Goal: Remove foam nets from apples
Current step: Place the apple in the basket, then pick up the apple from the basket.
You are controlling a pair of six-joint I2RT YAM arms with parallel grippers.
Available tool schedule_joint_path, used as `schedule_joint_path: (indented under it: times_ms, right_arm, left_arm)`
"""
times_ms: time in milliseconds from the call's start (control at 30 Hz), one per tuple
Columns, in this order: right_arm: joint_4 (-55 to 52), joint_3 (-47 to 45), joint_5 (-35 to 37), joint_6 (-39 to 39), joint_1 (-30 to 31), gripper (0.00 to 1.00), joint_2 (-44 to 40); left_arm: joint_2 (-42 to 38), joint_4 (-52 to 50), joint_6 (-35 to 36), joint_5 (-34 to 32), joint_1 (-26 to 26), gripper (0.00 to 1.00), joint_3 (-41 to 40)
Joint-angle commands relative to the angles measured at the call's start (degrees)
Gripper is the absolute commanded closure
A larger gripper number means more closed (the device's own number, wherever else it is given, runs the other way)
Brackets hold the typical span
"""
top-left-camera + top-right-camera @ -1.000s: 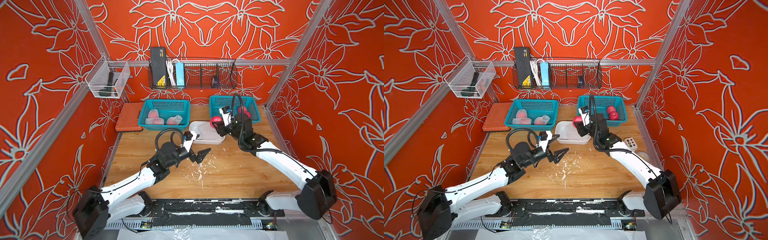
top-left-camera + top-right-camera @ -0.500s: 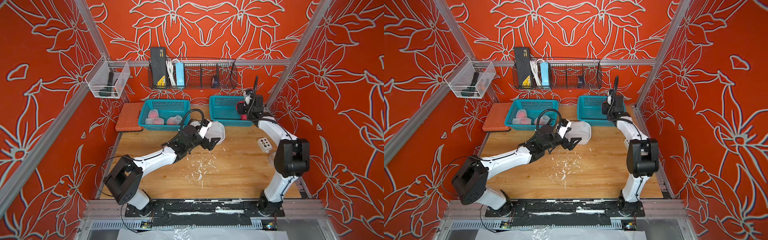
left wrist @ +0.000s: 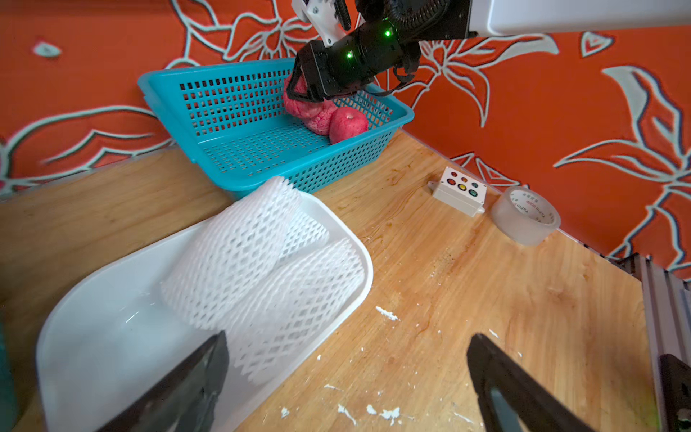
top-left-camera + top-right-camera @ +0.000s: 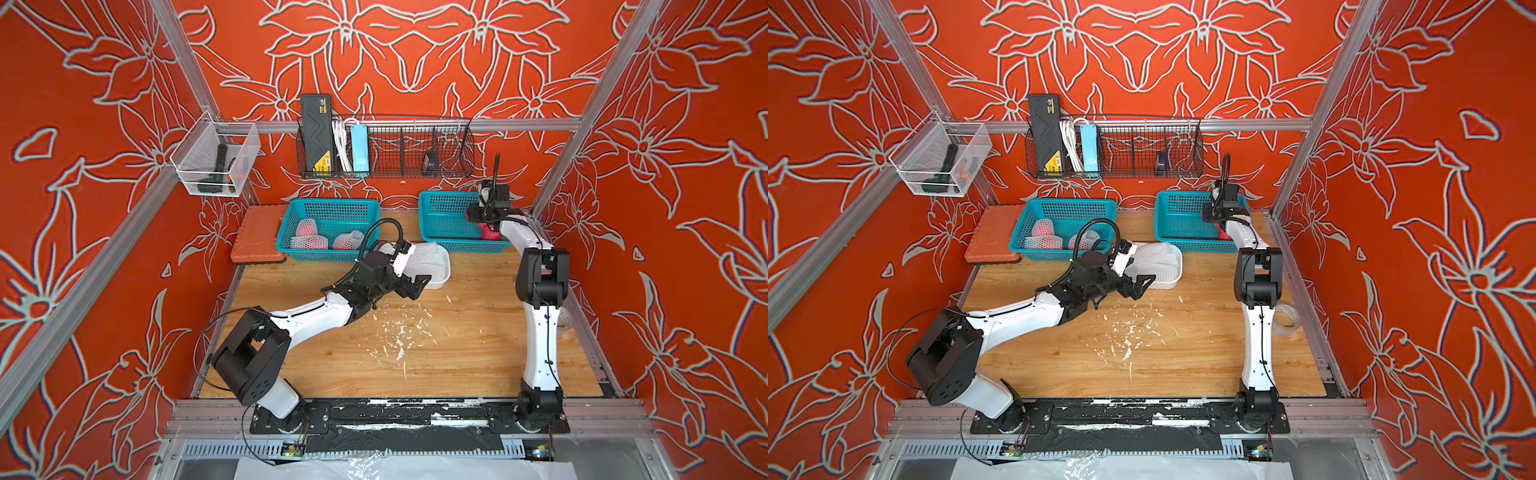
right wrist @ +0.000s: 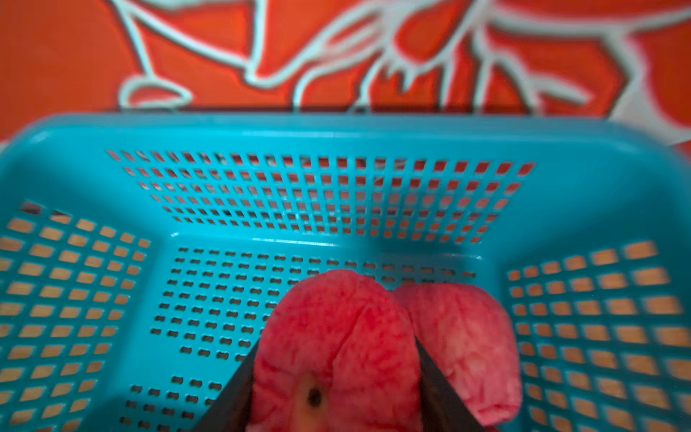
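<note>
One apple (image 5: 329, 318) in right tool (image 5: 336, 342); inside basket (image 5: 318, 131) | left tool (image 3: 347, 338) wide; tray (image 3: 112, 336) rim

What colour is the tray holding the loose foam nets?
White; the tray shows best in the left wrist view.

Wooden tabletop (image 4: 457, 365): far edge holds orange pad (image 4: 257, 237), left teal basket (image 4: 332, 212), right teal basket (image 4: 442, 212); white tray (image 3: 104, 336) and crumbs (image 4: 400, 334) nearer.

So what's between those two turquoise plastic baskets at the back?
Only bare wooden tabletop separates the left turquoise plastic basket from the right turquoise plastic basket, as both top views show. The white plastic tray sits nearer, in front.
</note>
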Motion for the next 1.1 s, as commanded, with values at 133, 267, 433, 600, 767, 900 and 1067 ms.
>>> schedule_joint_path:
  times_ms: [133, 267, 433, 600, 767, 900, 1067]
  right_arm:
    - [-1.17, 3.31, -1.26, 0.25, 0.26, 0.27, 2.22]
    - [-0.84, 3.67, -0.30, -1.17, 0.20, 0.18, 1.95]
    - [-3.57, 6.73, 0.20, -3.77, 0.13, 0.13, 0.39]
    - [-1.08, 1.37, -3.38, -3.14, 0.26, 0.11, -8.85]
    - [4.18, -11.86, -6.19, -2.59, 0.74, 0.11, -24.41]
    - [7.18, -23.41, -6.45, -2.41, 1.79, 0.11, -36.45]
    - [6.00, -31.96, -8.89, -2.43, 3.98, 0.11, -43.80]
  left_arm:
    - [-9.66, 7.24, 0.81, -5.29, 0.53, 0.06, -7.15]
    - [-12.89, 7.70, -0.03, -3.76, 2.09, 0.06, -10.10]
    - [-18.23, 9.12, -2.36, -4.66, 4.94, 0.04, -15.64]
    - [-21.21, 6.59, -3.48, -4.14, 8.18, 0.04, -16.95]
    - [-22.74, 6.37, -6.00, -5.06, 12.30, 0.06, -17.68]
    - [-22.22, 7.17, -6.21, -6.08, 13.74, 0.06, -16.67]
    - [-20.66, 10.57, -6.64, -8.50, 14.49, 0.09, -15.81]
